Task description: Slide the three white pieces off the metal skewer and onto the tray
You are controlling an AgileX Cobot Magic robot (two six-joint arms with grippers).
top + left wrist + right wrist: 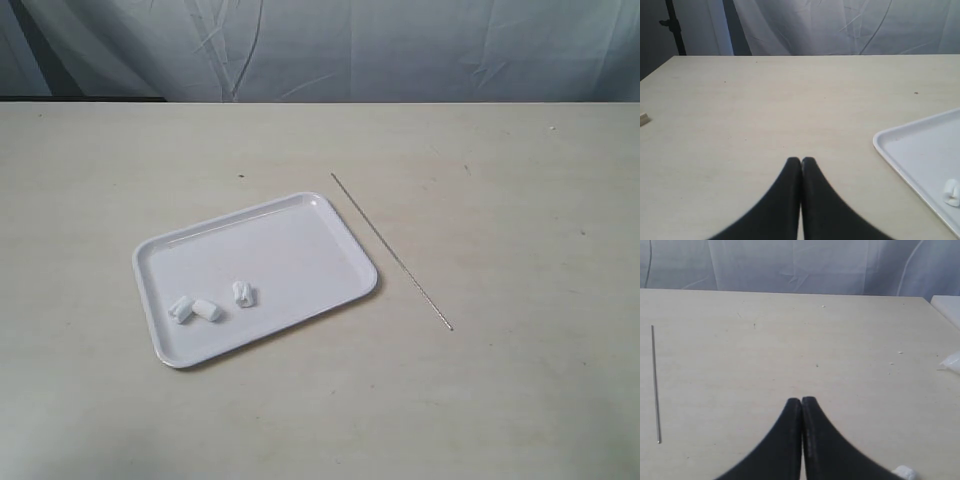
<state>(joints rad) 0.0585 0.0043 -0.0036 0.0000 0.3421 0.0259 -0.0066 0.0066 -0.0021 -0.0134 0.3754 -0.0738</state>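
The glossy white tray (300,240) lies left of the table's middle. Three white pieces lie loose inside it near its front rim: two touching (181,308) (208,310) and a third (243,293) a little to their right. The bare metal skewer (390,249) lies flat on the table just right of the tray, running diagonally. Neither arm shows in the exterior view. My left gripper (801,160) is shut and empty over bare table, with the tray's corner (910,145) and one white piece (952,192) off to its side. My right gripper (801,400) is shut and empty, the skewer (655,385) well apart from it.
A pale wrinkled sheet hangs behind the table. A small pale block (643,119) sits at the table's edge in the left wrist view. In the right wrist view a white object (947,305), a clear plastic scrap (951,362) and a white bit (906,472) lie near the frame edges.
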